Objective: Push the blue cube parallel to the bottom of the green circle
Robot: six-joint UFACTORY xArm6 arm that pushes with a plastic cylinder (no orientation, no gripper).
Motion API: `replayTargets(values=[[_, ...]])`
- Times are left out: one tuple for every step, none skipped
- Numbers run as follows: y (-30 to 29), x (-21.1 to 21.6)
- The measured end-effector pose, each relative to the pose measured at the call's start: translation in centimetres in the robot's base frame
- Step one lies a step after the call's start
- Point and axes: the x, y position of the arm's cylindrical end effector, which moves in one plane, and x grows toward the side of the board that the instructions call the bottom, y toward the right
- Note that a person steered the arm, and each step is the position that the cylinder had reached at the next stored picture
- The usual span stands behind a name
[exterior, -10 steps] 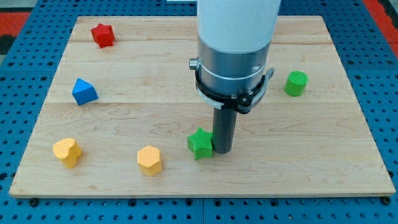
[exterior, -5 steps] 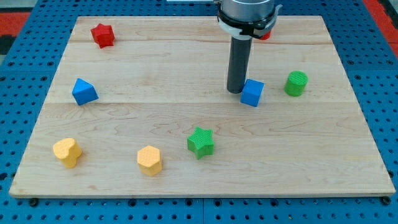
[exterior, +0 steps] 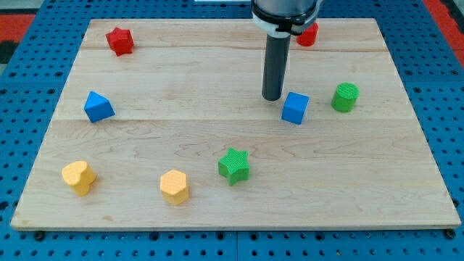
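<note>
So the wooden tabletop [exterior: 217, 145] fills most of the frame. No jaws on this rig, just a rod; my tip [exterior: 272, 98] sits right of centre, just up-left of the blue cube [exterior: 295, 108], a small gap between them. The green circle [exterior: 346, 96] is near the cube's right, slightly higher. A green star [exterior: 234, 166] sits lower centre.

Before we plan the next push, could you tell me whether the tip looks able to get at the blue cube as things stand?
Probably yes. My tip sits just off the blue cube, toward the view's upper left, with nothing between them.
</note>
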Motion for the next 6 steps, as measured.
replayTargets(values=[[0.0,0.0],[0.0,0.0],[1.0,0.6],[4.5,4.1],[7.2,6.7],[10.2,7.6]])
